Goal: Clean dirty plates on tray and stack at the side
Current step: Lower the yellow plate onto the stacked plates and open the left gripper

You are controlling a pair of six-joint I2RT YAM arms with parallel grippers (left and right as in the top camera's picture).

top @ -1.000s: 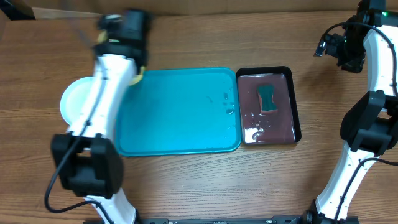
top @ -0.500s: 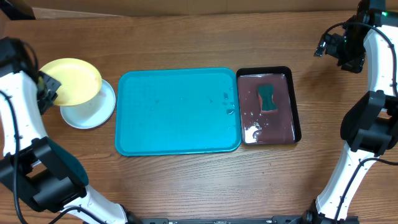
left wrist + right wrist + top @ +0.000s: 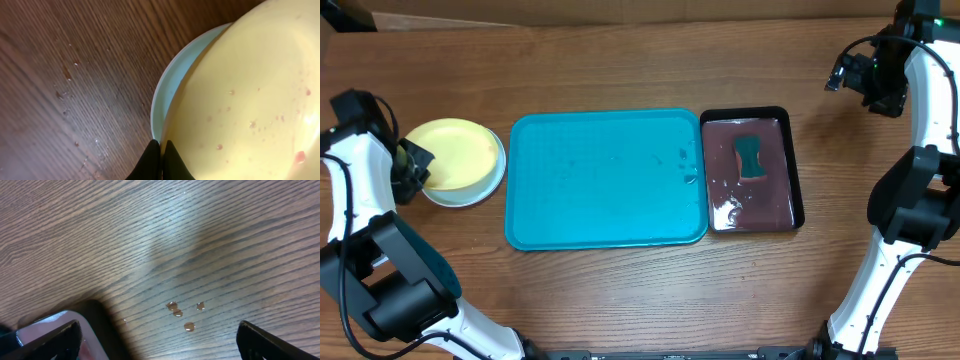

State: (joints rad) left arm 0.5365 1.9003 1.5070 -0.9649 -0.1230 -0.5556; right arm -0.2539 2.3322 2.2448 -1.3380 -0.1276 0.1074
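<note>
Yellow plate [image 3: 455, 152] just landed on stack [image 3: 488, 184], 9 o'clock of tray [image 3: 605, 180]; your left claw [image 3: 161, 150] clamped on its rim, right claw [image 3: 157, 340] apart. Stacking nearly done.

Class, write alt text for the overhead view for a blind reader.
The left gripper pinches a round yellow-green plastic plate resting on a paler plate, left of a turquoise rectangular plastic tray and a black tray holding a green sponge.

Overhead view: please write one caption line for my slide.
Left gripper holds the yellow plate over a pale plate beside the tray.
</note>
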